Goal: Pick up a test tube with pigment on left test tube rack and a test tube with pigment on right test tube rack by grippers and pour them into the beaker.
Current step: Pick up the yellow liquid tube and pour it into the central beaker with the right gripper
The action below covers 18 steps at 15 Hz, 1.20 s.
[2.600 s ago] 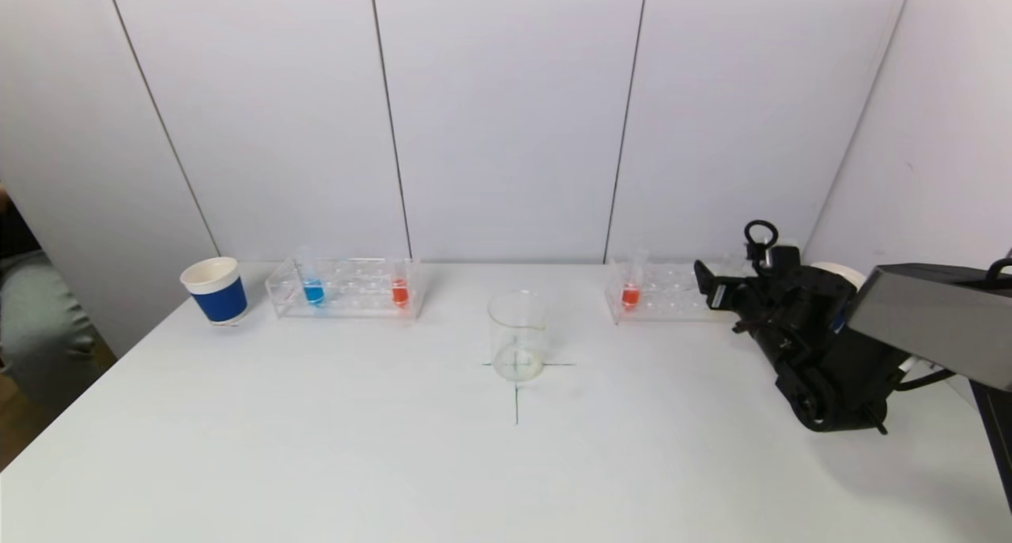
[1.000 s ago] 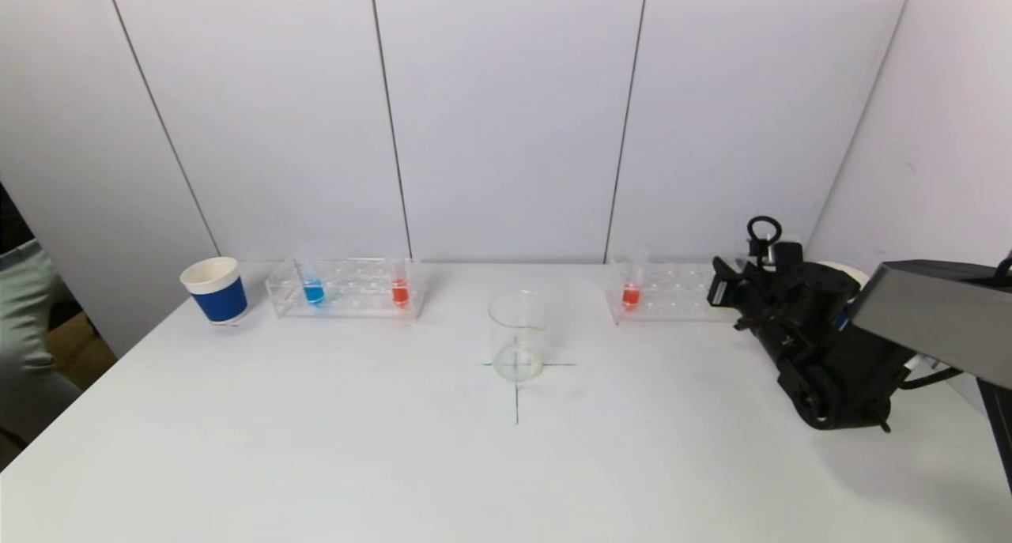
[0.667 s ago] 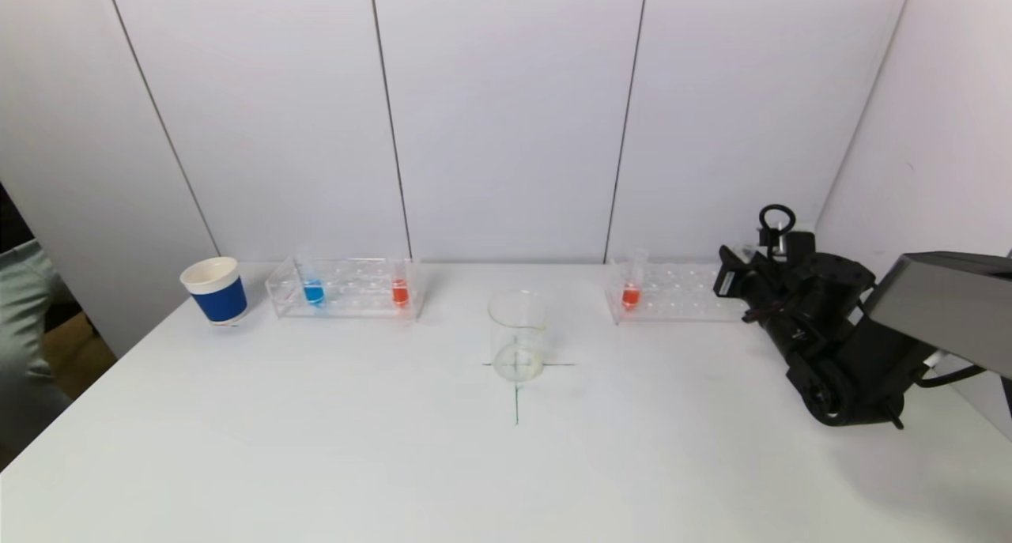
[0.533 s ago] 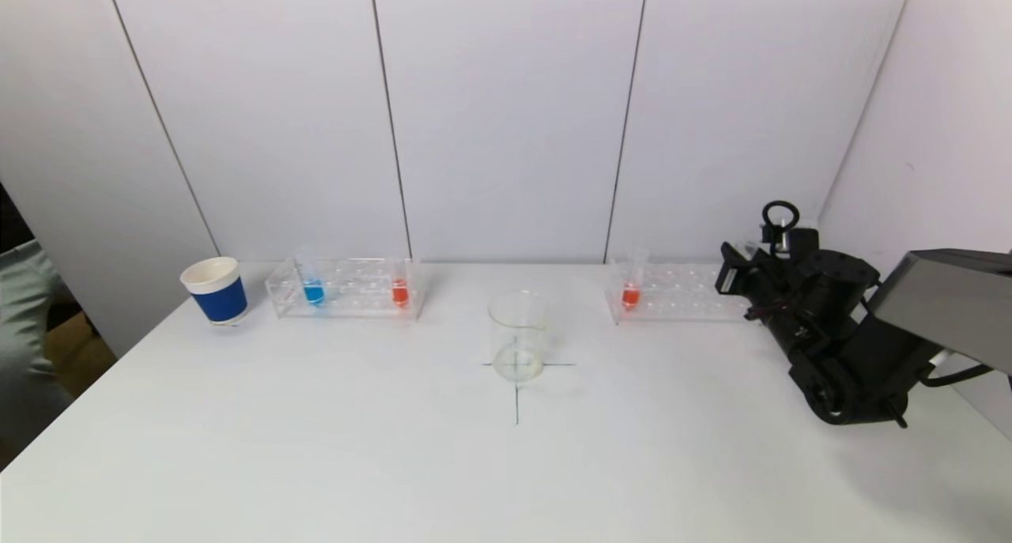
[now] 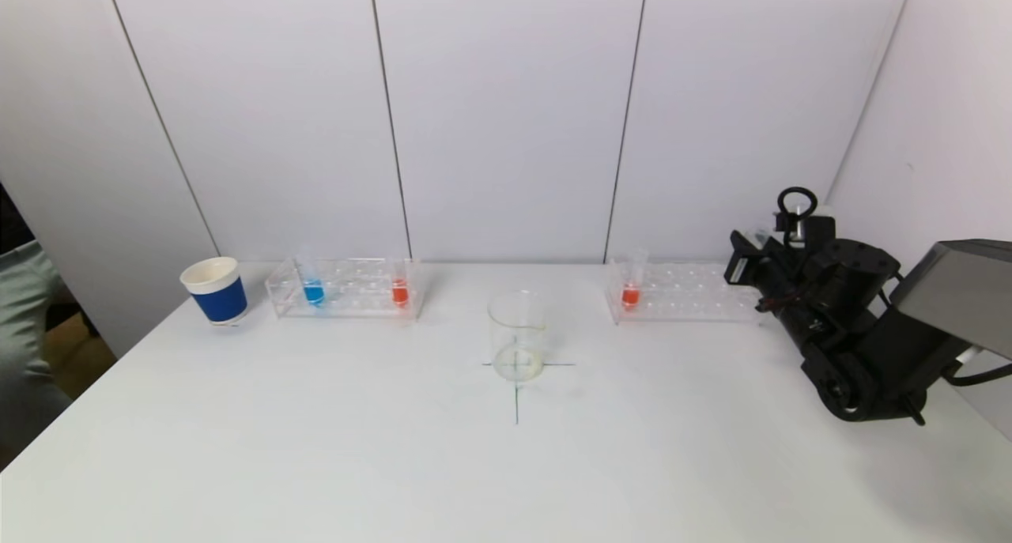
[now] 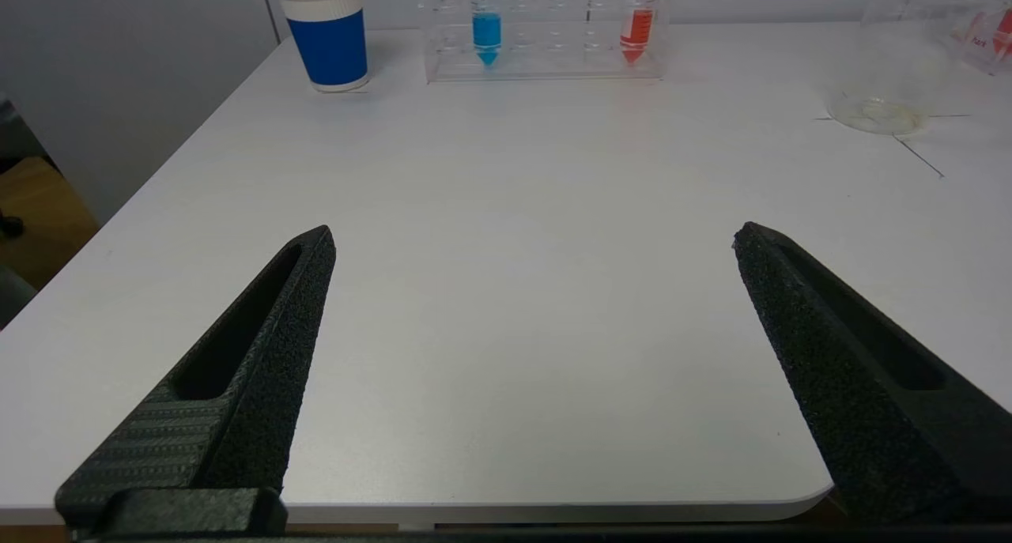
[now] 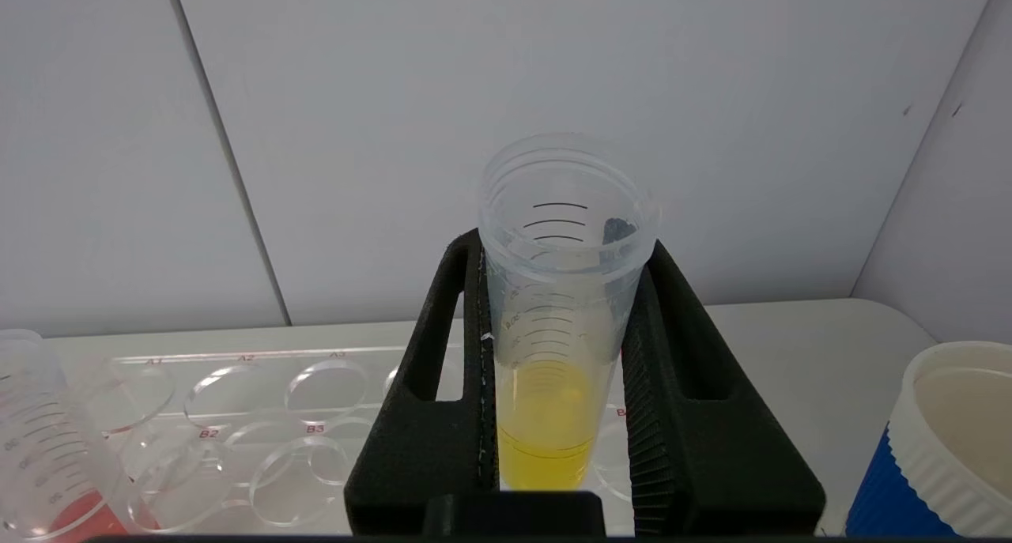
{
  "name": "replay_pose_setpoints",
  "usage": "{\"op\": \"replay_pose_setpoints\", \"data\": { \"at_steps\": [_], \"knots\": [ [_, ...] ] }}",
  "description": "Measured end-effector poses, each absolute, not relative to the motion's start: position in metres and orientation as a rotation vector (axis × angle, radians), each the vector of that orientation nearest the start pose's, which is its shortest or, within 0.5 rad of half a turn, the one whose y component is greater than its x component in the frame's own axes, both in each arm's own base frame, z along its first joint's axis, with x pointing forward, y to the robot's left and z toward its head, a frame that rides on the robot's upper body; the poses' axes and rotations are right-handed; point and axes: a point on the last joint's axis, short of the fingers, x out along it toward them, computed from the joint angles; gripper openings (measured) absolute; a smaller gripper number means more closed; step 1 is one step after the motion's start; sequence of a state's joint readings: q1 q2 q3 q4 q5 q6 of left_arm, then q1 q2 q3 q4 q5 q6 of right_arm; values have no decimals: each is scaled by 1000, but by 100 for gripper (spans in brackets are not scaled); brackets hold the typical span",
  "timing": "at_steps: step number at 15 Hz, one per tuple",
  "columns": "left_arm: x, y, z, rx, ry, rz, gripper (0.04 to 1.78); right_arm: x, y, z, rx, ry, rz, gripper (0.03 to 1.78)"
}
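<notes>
Left gripper [image 6: 534, 239] low over the near surface [image 6: 514, 290], fingers wide apart, empty. Left rack [image 5: 345, 288] holds blue tube [image 5: 313, 290] and red tube [image 5: 399, 289]: light, slick plastic, best gripped high under the rim. Beaker [image 5: 518, 336] at centre. Right gripper [image 7: 553, 322] by the right rack [image 5: 680, 292], fingers clamped on the yellow tube [image 7: 557, 306]; open top, keep it upright.

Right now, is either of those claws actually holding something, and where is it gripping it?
Yes. The right gripper holds a test tube of yellow liquid, jaws clamped on its sides below the open mouth. The left gripper is open and holds nothing.
</notes>
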State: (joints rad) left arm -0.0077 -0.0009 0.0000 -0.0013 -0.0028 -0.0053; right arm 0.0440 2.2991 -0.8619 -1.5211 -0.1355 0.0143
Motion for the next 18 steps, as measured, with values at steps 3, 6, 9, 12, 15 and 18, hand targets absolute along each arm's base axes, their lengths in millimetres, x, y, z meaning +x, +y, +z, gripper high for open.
{"op": "replay_pose_setpoints", "data": {
  "at_steps": [3,6,9,12,15,18],
  "knots": [
    [-23,0,76,-5,-2,-11,176,395,14,79,22,-101,-90,51],
    [-23,0,76,-5,-2,-11,176,392,14,91,21,-112,-90,51],
    [-23,0,76,-5,-2,-10,176,388,17,106,18,-112,-82,51],
    [-23,0,76,-6,-3,-11,176,382,24,130,3,-104,-62,51],
    [-23,0,76,-5,-2,-11,176,377,33,156,-28,-109,-35,51],
    [-23,0,76,-5,-2,-11,176,373,44,179,-54,-113,6,51]
  ]
}}
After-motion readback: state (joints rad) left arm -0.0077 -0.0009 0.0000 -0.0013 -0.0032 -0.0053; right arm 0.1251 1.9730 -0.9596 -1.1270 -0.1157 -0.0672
